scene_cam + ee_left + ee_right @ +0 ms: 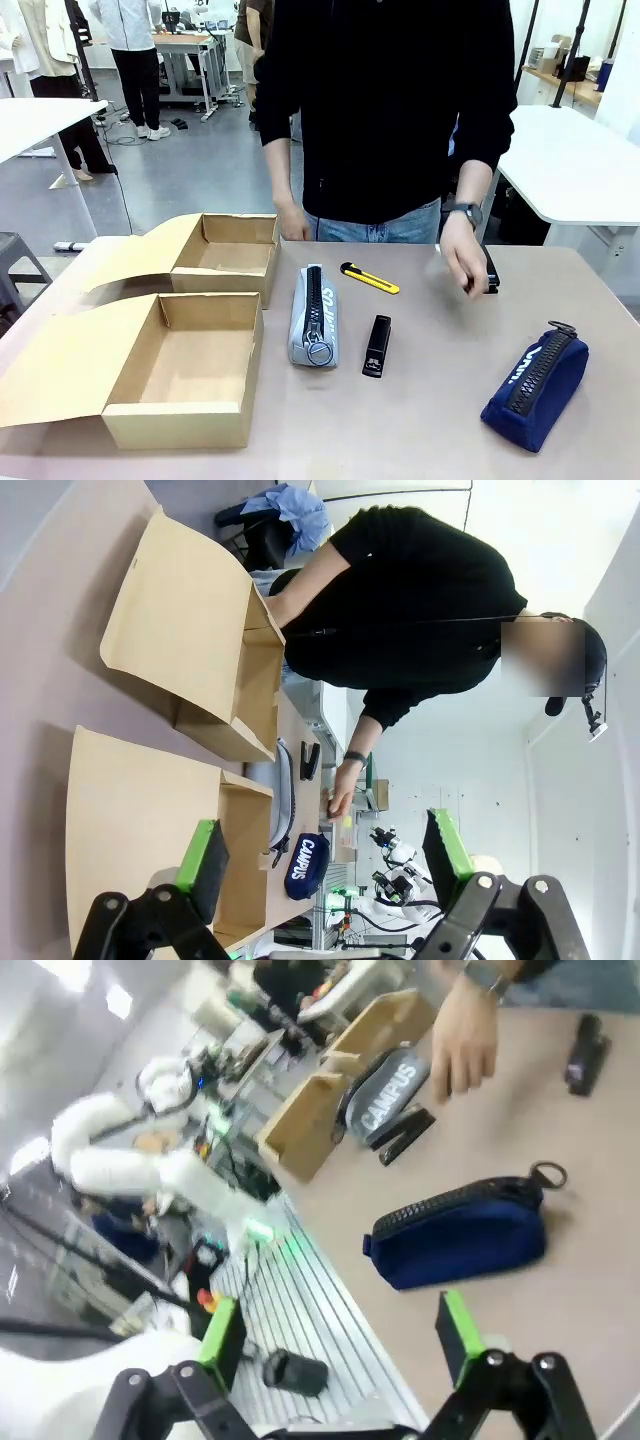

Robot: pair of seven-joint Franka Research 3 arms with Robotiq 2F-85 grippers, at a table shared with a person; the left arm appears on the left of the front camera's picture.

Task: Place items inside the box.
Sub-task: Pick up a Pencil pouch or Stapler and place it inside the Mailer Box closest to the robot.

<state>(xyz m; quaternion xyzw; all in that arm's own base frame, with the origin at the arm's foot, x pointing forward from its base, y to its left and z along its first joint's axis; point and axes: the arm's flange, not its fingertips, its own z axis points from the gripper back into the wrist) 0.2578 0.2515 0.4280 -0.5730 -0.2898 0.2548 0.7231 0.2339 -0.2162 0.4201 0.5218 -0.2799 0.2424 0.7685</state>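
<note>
Tabletop (585,1290) bears navy pouch (460,1235) just beyond spread right claw (340,1332).

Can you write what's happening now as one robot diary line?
boxes: empty | left hand: open | right hand: open, facing navy pouch | person's hand: by a stapler | items boxed: none

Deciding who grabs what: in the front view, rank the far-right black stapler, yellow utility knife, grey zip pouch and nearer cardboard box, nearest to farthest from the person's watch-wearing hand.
1. Black stapler, right beside the hand, far right of the table.
2. Yellow utility knife, to picture left of the hand.
3. Grey zip pouch, centre-left.
4. Nearer cardboard box, front left.
</note>
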